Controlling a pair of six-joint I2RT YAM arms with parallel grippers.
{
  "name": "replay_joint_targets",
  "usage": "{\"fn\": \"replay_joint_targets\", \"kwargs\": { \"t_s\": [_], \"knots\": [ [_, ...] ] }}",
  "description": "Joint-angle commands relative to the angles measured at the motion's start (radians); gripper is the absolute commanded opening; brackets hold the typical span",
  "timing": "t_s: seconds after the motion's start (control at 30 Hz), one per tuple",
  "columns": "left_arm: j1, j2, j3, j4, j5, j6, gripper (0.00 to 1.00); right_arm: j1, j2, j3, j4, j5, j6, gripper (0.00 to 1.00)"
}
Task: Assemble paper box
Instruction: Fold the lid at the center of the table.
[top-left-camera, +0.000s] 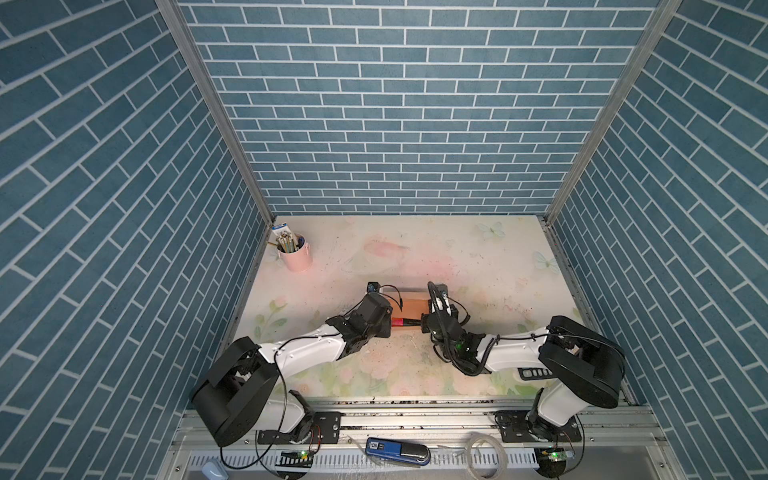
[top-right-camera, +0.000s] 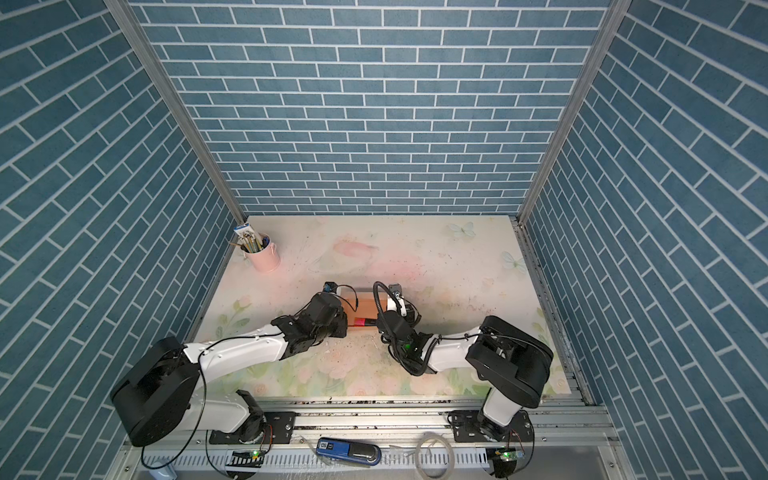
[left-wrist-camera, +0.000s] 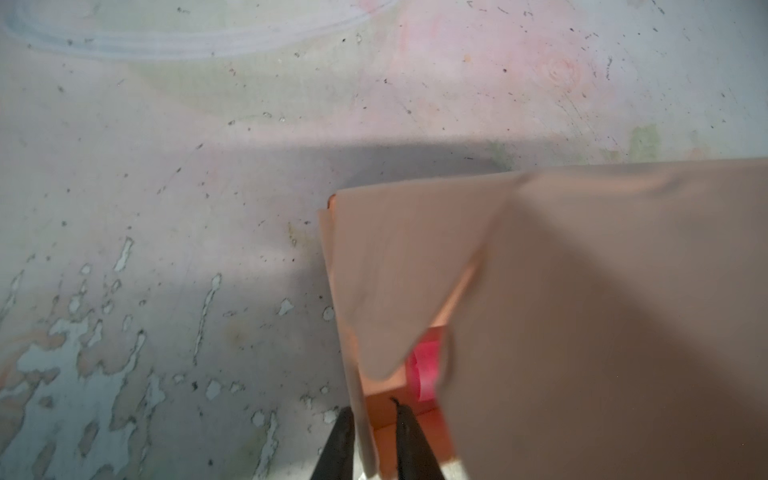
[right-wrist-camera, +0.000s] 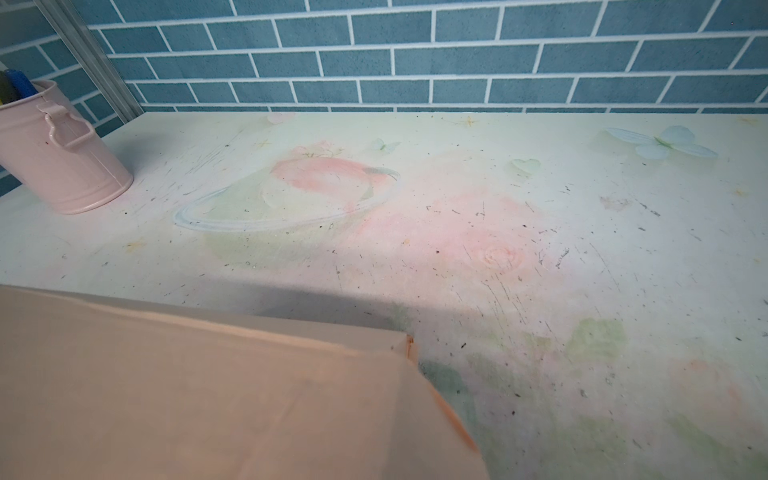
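Mostly folded, I judge: paper box (top-left-camera: 409, 309) stands mid-tabletop (top-left-camera: 457, 257), walls up, lid panel standing open at the back. The flap at its left end hangs loose and untucked, so tucking and closing are left. Left claw (left-wrist-camera: 369, 411) is at the box's left end, slightly parted, straddling the end wall with one finger outside and one inside. The inner one looks clear of the card, so no firm pinch. Pink-red item (left-wrist-camera: 424, 370) shows inside. Right claw (top-left-camera: 432, 309) is at the box's right end, closed. Its tips are hidden, so can't tell if it pinches card.
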Motion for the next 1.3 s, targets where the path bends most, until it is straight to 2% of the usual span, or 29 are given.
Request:
{"fn": "replay_joint_targets", "kwargs": {
  "t_s": [0.0,0.07,0.27,0.5,0.6,0.8,0.93,1.27],
  "knots": [
    [-0.001,-0.048,-0.034,-0.052,-0.011,-0.009,0.27,0.011,-0.004,-0.037,-0.021,-0.015,-0.010,0.00],
    [0.001,-0.084,-0.056,-0.062,-0.006,-0.020,0.30,0.013,-0.005,-0.050,-0.009,-0.017,-0.010,0.00],
    [0.036,-0.189,-0.084,-0.116,-0.009,-0.048,0.30,0.013,-0.007,-0.060,0.000,-0.012,-0.026,0.00],
    [0.156,-0.262,-0.046,-0.162,0.013,-0.045,0.28,0.013,-0.008,-0.067,0.007,-0.013,-0.034,0.00],
    [0.193,-0.229,0.003,-0.160,0.034,-0.024,0.28,0.012,-0.005,-0.065,0.010,-0.015,-0.035,0.00],
    [0.194,-0.066,0.122,-0.144,0.086,0.027,0.27,0.013,-0.002,-0.060,0.009,-0.010,-0.040,0.00],
    [0.193,-0.007,0.147,-0.108,0.137,0.037,0.27,0.013,0.004,-0.059,0.008,-0.010,-0.041,0.00],
    [0.116,0.066,0.171,-0.055,0.151,0.023,0.27,0.014,0.020,-0.061,0.036,-0.033,-0.061,0.00]
  ]
}}
